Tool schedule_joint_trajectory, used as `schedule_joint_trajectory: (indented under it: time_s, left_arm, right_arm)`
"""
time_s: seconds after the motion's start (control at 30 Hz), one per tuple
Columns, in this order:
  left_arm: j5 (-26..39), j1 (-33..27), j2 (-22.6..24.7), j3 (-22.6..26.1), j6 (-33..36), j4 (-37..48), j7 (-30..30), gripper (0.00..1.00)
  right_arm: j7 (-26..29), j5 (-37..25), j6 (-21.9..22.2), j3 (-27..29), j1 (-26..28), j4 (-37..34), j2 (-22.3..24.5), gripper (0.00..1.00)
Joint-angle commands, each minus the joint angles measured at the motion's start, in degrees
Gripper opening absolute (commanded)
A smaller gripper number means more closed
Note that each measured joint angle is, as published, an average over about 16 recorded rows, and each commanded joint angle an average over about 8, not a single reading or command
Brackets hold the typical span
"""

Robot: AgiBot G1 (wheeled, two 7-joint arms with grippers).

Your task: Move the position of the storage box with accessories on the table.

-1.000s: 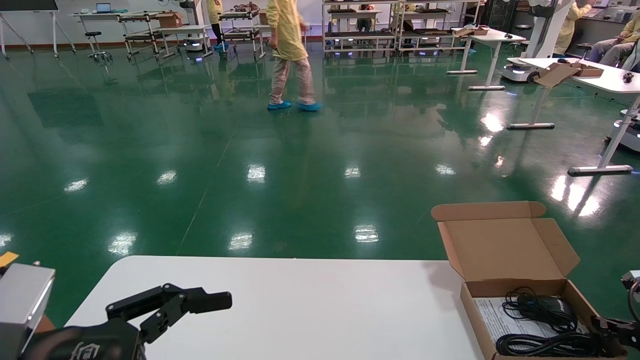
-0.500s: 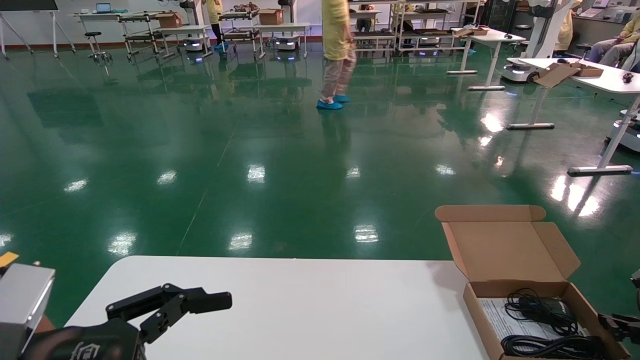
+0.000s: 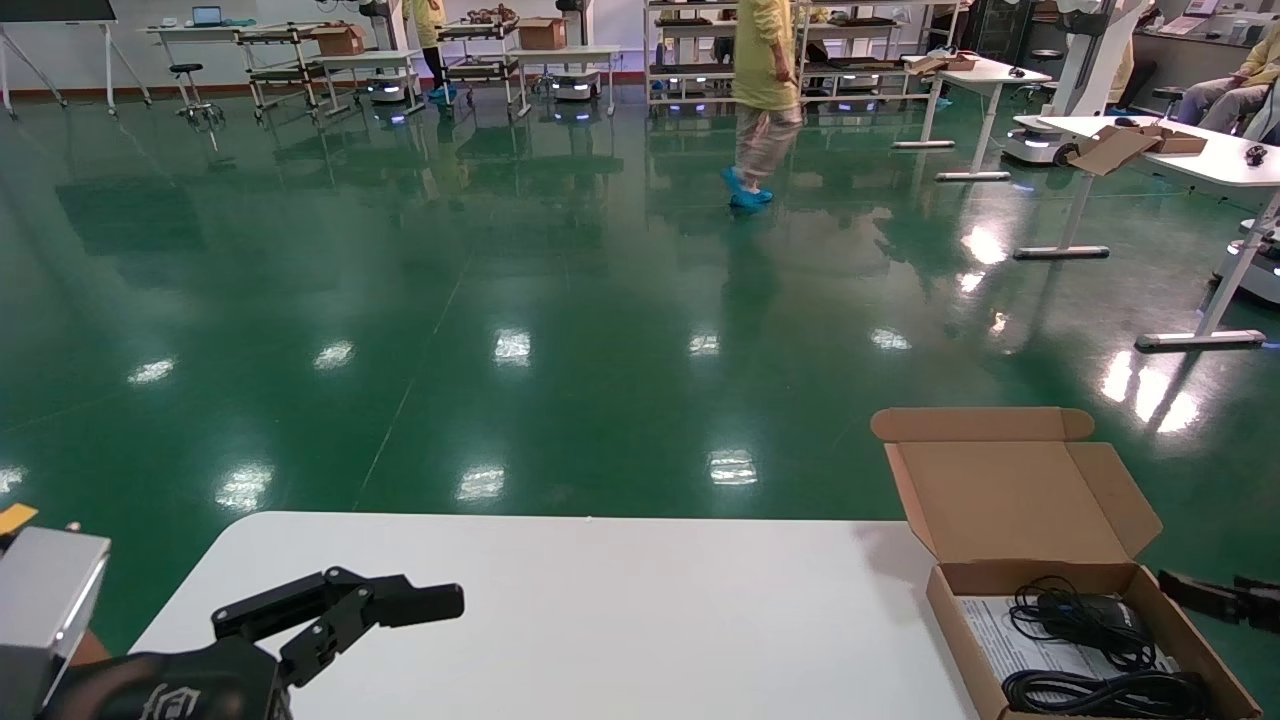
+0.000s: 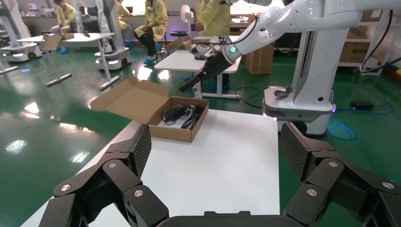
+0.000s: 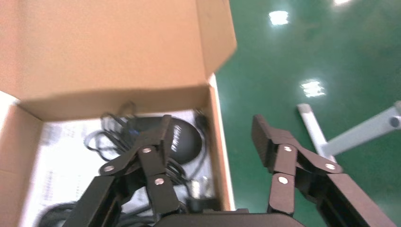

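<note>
The brown storage box (image 3: 1015, 500) stands on the white table (image 3: 620, 600) at its far right edge, lid open. Coiled black cables (image 3: 1085, 615) and a white printed sheet (image 3: 985, 620) lie inside. My right gripper (image 3: 1215, 597) is open, just off the box's right side and slightly above it. In the right wrist view its open jaws (image 5: 213, 137) straddle the box's side wall (image 5: 218, 142) without touching, near the black adapter (image 5: 187, 137). My left gripper (image 3: 440, 600) is open and empty over the table's left front. The left wrist view shows the box (image 4: 172, 133) far beyond it.
Green floor lies beyond the table's far and right edges. A person (image 3: 765, 90) walks across the hall far off. Other white tables (image 3: 1200, 150) stand at the far right. Another robot's white base (image 4: 302, 101) stands behind the table in the left wrist view.
The box shifted slightly to the right, then stayed still. My right gripper let go of the box's right wall and drew up and away. The left arm has not moved.
</note>
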Motion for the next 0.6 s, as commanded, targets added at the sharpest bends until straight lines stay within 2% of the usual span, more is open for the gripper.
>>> schedule_joint_trajectory:
  time_s: [0.03, 0.5, 0.6]
  left_arm:
    - [0.00, 0.00, 0.00, 0.00, 0.00, 0.00, 0.00, 1.00]
    - [0.00, 0.01, 0.00, 0.00, -0.01, 0.01, 0.00, 1.00]
    - [-0.01, 0.01, 0.00, -0.01, -0.01, 0.01, 0.00, 1.00]
  right_arm:
    - [0.10, 0.64, -0.96, 0.45, 0.52, 0.24, 0.43, 1.00]
    - [3.14, 7.70, -18.22, 5.21, 7.91, 3.27, 5.92, 1.00]
    - [3.49, 8.31, -20.22, 5.59, 8.40, 3.56, 6.50, 1.00]
